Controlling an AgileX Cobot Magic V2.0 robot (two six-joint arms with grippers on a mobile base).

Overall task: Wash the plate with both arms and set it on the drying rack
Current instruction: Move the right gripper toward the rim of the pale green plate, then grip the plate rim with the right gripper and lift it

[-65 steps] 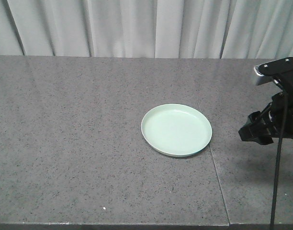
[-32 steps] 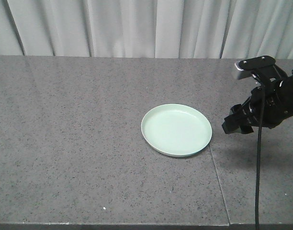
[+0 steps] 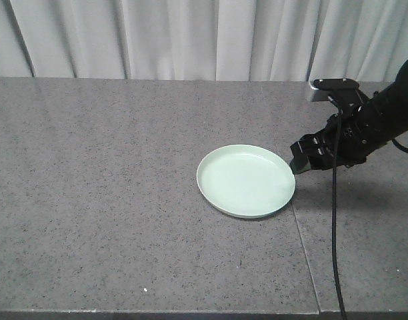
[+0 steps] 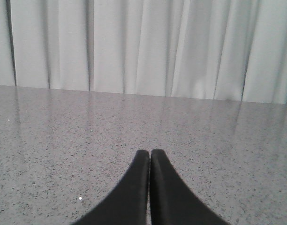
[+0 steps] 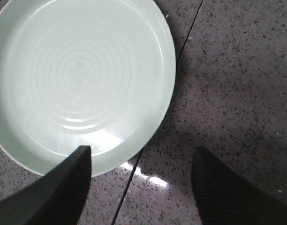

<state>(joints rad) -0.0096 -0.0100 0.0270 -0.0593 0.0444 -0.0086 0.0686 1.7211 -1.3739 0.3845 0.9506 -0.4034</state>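
Observation:
The pale mint-green plate (image 3: 246,180) lies flat and empty on the grey speckled counter (image 3: 111,173); it fills the upper left of the right wrist view (image 5: 82,79). My right gripper (image 3: 299,162) hovers at the plate's right rim, open, with one finger over the rim and the other over bare counter (image 5: 141,152). Nothing is between its fingers. My left gripper (image 4: 150,152) is shut with its tips together, holding nothing, over bare counter facing the curtain. The drying rack is out of view.
A thin seam (image 3: 301,233) in the counter runs front to back just right of the plate. White curtains (image 3: 191,40) hang along the counter's far edge. The right arm's black cable (image 3: 335,240) hangs down to the front edge.
My right arm has swung in from the right edge of the front view toward the plate and now hangs at its right rim. The plate has not moved.

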